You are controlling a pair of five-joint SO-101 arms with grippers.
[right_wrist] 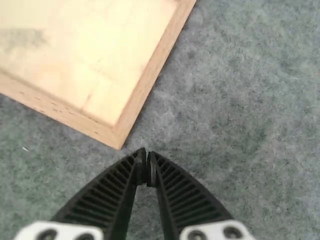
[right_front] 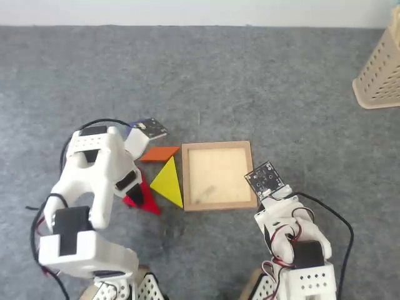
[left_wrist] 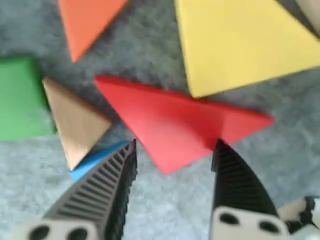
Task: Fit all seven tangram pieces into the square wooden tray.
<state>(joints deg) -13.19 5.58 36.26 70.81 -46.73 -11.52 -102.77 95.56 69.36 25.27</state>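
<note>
The square wooden tray (right_front: 186, 178) lies mid-table with nothing in it; its corner (right_wrist: 120, 135) sits just ahead of my right gripper (right_wrist: 147, 167), which is shut and holds nothing. To the tray's left lie the yellow triangle (right_front: 169, 181), the orange piece (right_front: 159, 153) and the red triangle (right_front: 147, 199). My left gripper (left_wrist: 172, 152) hangs open over the red triangle (left_wrist: 175, 125), its fingers (left_wrist: 117, 175) straddling one tip. Around it I see the yellow triangle (left_wrist: 235, 40), the orange piece (left_wrist: 87, 20), a green piece (left_wrist: 20, 97), a tan triangle (left_wrist: 75, 122) and a blue piece (left_wrist: 95, 157).
Grey carpet covers the table. A cream perforated basket (right_front: 382, 65) stands at the far right edge. The left arm's white body (right_front: 94, 181) covers part of the piece cluster from above.
</note>
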